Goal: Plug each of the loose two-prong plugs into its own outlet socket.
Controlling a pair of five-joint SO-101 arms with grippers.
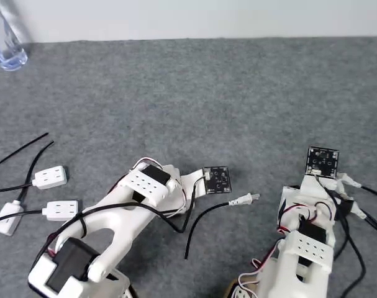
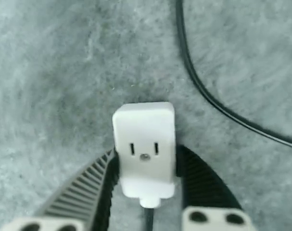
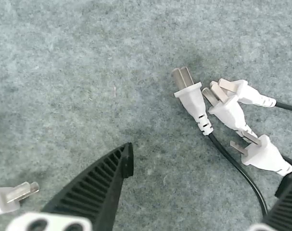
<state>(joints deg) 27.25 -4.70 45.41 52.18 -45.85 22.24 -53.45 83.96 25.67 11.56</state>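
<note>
A white outlet socket [image 2: 144,149] with its slots facing up sits between the fingers of my left gripper [image 2: 146,161], which is closing on it just above the grey carpet. Three more sockets [image 1: 50,177] [image 1: 61,210] lie at the left of the table. My right gripper [image 3: 210,163] is open over the carpet, its fingers [image 3: 100,185] spread wide. Several white two-prong plugs lie loose just beyond it, among them one on a black cord [image 3: 191,98] and another [image 3: 261,154] beside the far finger. A lone plug [image 1: 241,200] lies between the two arms.
A black cord [image 2: 208,91] curves across the carpet past the socket between my left fingers. Thin black cords [image 1: 20,155] lie at the left edge. A clear bottle [image 1: 5,37] stands at the back left corner.
</note>
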